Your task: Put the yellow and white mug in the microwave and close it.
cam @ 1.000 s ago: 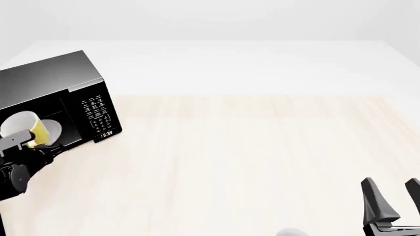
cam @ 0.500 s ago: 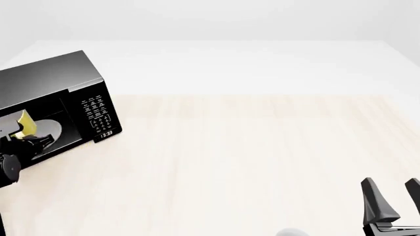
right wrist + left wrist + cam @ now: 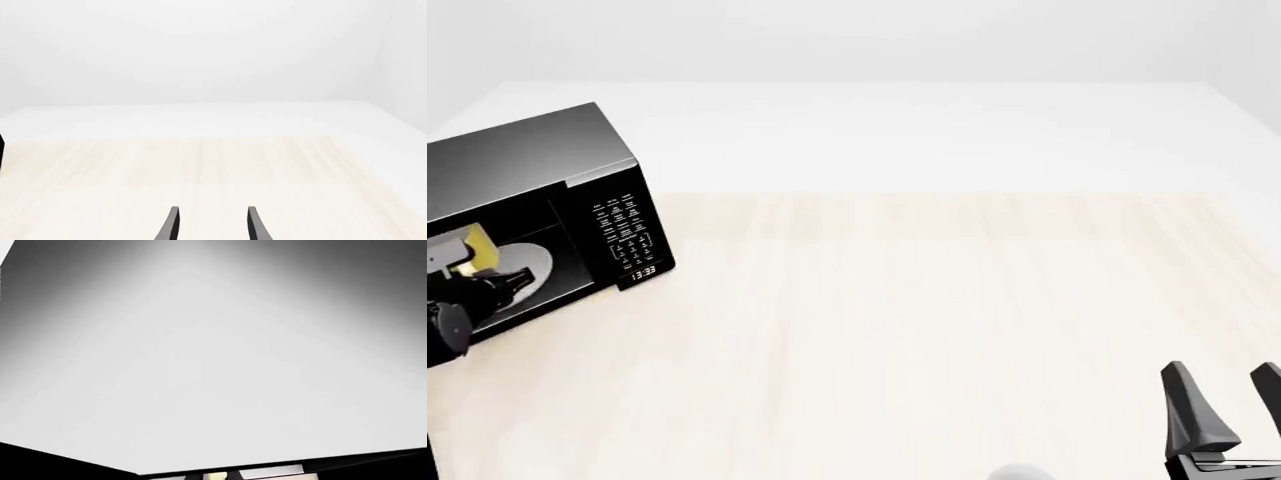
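The microwave [image 3: 547, 205] clock reads 13:33; the yellow and white mug [image 3: 478, 248] sits inside; left pincer [image 3: 461, 262] state unclear; right pincer [image 3: 1225, 408] spread apart above the desk [image 3: 934, 330].

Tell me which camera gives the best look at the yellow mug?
The front view: the yellow and white mug shows partly inside the microwave, over the turntable plate. The left wrist view catches only a yellow sliver at its edge, under a blank grey surface. The right wrist view shows none of it.

From above and behind we look down the table [image 3: 934, 330]. Our left wrist view sits close outside the microwave [image 3: 547, 190]; our right wrist view shares the tabletop.
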Robot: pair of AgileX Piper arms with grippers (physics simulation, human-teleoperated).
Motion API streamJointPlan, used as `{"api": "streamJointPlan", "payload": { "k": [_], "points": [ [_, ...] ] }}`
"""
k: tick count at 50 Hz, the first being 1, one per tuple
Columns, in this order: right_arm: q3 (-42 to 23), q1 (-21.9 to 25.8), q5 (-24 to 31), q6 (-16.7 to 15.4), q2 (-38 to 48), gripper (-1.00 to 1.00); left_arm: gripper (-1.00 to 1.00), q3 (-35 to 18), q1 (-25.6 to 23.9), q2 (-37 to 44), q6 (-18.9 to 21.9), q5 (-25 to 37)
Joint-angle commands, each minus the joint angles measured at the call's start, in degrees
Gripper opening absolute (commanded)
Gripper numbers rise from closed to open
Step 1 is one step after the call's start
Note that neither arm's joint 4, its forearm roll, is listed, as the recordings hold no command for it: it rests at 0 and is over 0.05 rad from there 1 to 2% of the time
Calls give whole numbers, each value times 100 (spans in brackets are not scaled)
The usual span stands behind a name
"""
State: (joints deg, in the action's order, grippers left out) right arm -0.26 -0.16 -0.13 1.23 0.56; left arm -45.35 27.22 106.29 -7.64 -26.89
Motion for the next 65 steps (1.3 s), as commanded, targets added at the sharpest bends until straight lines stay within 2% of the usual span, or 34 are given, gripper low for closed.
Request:
{"api": "streamJointPlan", "payload": {
  "k": [1, 23, 36, 37, 53, 65],
  "points": [
    [5, 2, 2, -23, -12, 100, -100, -132, 27, 193, 146, -48],
    [5, 2, 2, -22, -11, 100, -100, -133, 79, 510, 322, -106],
    [5, 3, 2, -21, -11, 100, -100, -263, -36, 628, 226, 12],
    [5, 2, 2, -21, -10, 100, 100, -266, -66, 610, 206, 26],
    [5, 2, 2, -22, -11, 100, 100, -215, -58, 570, 232, 31],
    [5, 2, 2, -23, -9, 100, 100, 121, -160, 327, 213, -9]
  ]
}}
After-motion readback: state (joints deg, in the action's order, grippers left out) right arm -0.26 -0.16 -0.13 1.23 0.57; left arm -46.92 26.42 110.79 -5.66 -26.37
